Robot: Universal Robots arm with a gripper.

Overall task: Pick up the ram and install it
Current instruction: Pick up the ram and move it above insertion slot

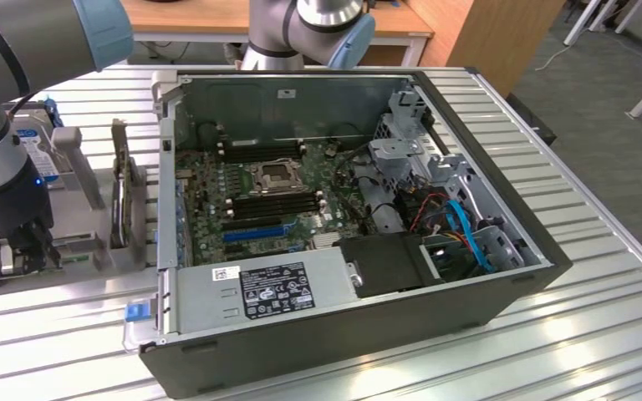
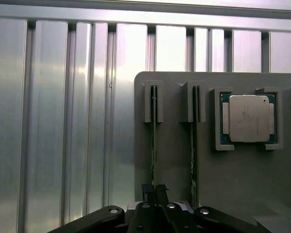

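Ram: thin green stick [image 2: 153, 145] standing on edge in a grey slotted holder, low centre of the wrist picture, my fingertips right on its near end.
Second stick: another one [image 2: 193, 150] in the neighbouring slot, just beside the first, untouched.
My pincer: gripper [image 2: 154, 190] nearly closed, the two dark fingertips pinched around the first ram's edge; I judge it a grip, though the board has not left its slot.
In the exterior view: my gripper [image 1: 22, 244] is at the lower left of the frame, down over the holder, well apart from the computer case [image 1: 488, 309].
Step in hand: the pick-up, I judge; install not begun, and the black memory slots [image 1: 280, 203] near the case's centre look empty.
What the lift calls for: a straight pull along the slot, I reckon, so the thin board does not bind or bend.
Holder: matt grey tray [image 2: 233, 184], flat, with raised guide posts at each slot.
Processor: square silver chip [image 2: 249, 118] in its own framed pocket, right of the sticks.
Table: ribbed, shiny metal slats [image 2: 53, 121], strong glare.
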